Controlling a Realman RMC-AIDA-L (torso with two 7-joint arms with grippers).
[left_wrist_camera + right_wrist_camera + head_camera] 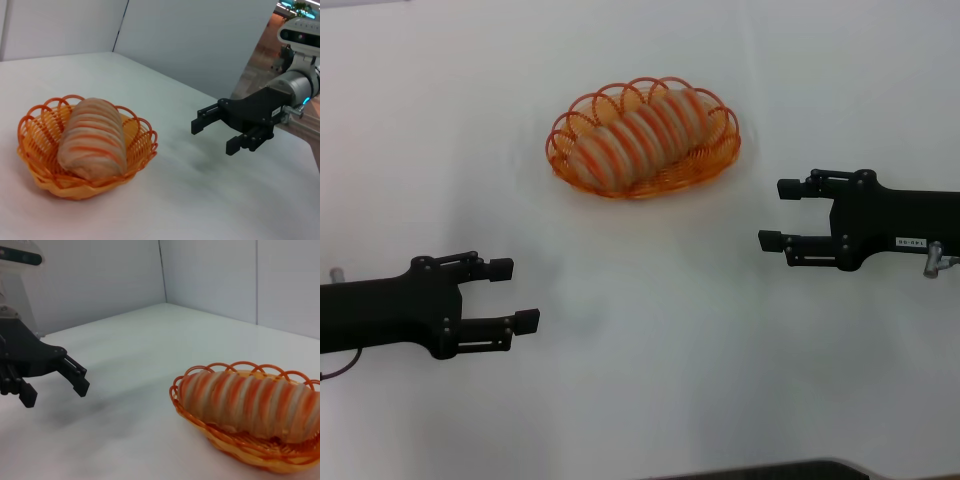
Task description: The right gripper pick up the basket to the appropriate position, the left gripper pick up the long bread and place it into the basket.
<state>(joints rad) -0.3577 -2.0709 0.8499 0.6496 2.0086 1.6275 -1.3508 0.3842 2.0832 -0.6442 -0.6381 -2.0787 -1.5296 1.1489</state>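
left end effector [520, 295] wide, empty | right end effector [775, 214] wide | long bread [642, 137] in basket [570, 165], apart

Long bread [252, 402] lying inside orange basket [235, 444] on white table [140, 390]; left gripper [55, 385] well apart, fingers spread, empty, above the table.

I see a plain white table [650, 380] filling my head view, evenly lit with soft shadows. Pale grey-white wall panels [210, 275] meet in a corner behind it. In my left wrist view, past the panel edge, a brownish floor [260, 65] shows beyond.
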